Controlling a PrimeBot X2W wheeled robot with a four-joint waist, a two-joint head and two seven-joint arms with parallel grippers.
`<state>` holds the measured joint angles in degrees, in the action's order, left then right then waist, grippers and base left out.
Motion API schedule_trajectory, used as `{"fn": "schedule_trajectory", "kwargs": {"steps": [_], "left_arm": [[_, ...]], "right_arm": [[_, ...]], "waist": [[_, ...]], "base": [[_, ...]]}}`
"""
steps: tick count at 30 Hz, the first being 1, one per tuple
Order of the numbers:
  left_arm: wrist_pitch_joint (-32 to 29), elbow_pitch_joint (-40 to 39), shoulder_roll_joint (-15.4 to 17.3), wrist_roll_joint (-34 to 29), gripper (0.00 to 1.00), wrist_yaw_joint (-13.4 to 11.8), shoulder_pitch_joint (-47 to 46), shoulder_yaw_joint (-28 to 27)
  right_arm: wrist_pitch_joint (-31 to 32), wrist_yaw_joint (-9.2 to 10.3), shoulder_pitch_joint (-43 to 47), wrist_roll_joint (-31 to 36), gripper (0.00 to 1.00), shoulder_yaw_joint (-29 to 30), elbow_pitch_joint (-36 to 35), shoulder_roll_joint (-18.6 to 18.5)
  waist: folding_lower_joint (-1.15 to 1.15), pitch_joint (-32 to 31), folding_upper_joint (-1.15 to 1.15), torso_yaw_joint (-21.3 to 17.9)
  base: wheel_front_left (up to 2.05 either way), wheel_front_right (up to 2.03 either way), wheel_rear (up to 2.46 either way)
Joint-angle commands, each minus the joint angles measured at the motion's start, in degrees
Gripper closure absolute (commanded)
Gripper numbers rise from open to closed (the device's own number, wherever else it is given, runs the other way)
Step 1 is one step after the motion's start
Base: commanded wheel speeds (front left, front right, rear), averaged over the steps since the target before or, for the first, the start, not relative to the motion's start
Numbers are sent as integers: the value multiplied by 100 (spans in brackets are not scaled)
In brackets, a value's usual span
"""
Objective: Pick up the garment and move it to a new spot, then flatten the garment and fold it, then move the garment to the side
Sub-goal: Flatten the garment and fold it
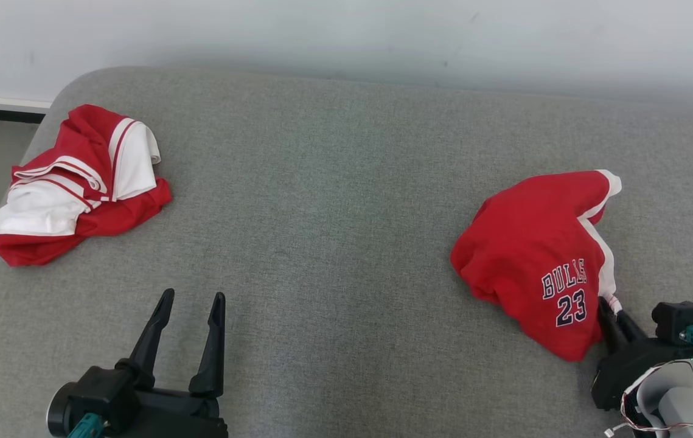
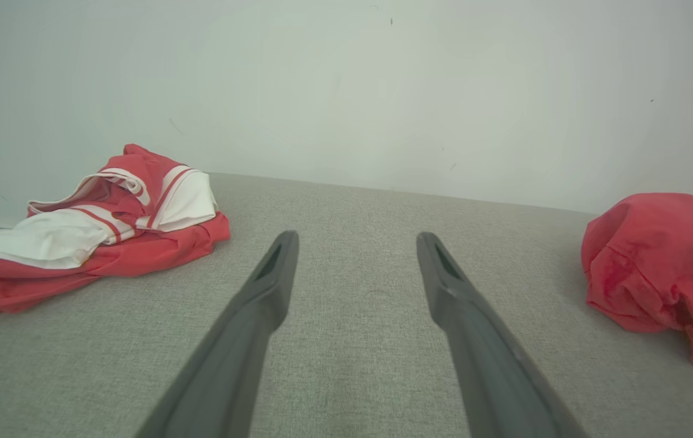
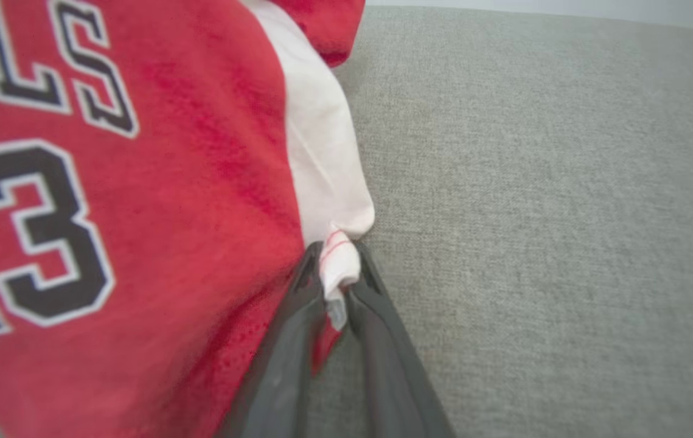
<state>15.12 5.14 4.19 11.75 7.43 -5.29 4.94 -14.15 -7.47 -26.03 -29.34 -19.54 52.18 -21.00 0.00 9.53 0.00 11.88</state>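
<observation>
- The red garment [image 1: 529, 255], lettered "Bulls 23", lies bunched at the right of the frame on the grey cushion [image 1: 334, 243].
- The right gripper [image 3: 335, 271], at the lower right, is pinched together on its white hem.
- The left gripper [image 1: 193, 298], at the lower left, has its fingers spread apart and holds nothing.
- A red-and-white garment [image 1: 78, 188] sits crumpled at the upper left.

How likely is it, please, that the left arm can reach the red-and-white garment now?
Probably yes: the left gripper is open and empty, with only bare cushion between it and the red-and-white garment.
</observation>
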Motion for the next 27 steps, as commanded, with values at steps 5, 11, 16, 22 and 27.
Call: {"fn": "schedule_trajectory", "kwargs": {"steps": [5, 11, 16, 22, 27], "left_arm": [[5, 31, 11, -9, 0, -6, 148, -120], [5, 10, -8, 24, 0, -4, 215, -167], [5, 23, -22, 22, 0, -4, 229, -136], [5, 48, -29, 55, 0, -3, 267, -167], [5, 73, -34, 77, 0, -3, 331, -185]], "right_arm": [[-100, -3, -71, -300, 100, -49, 38, -236], [-110, -3, -99, -400, 100, 429, -147, -835], [-112, -3, -254, -235, 100, 817, -429, -1294], [-112, -3, -553, 28, 100, 930, -902, -1454], [-89, -3, -1011, 406, 100, 539, -1413, -1151]], "waist": [[0, -185, 0, -96], [0, -357, 0, -239], [0, -424, 0, -294], [0, -539, 0, -306], [0, -706, 0, -239]], "base": [[0, 0, 0], [0, 0, 0], [0, 0, 0], [0, 0, 0], [0, 0, 0]]}}
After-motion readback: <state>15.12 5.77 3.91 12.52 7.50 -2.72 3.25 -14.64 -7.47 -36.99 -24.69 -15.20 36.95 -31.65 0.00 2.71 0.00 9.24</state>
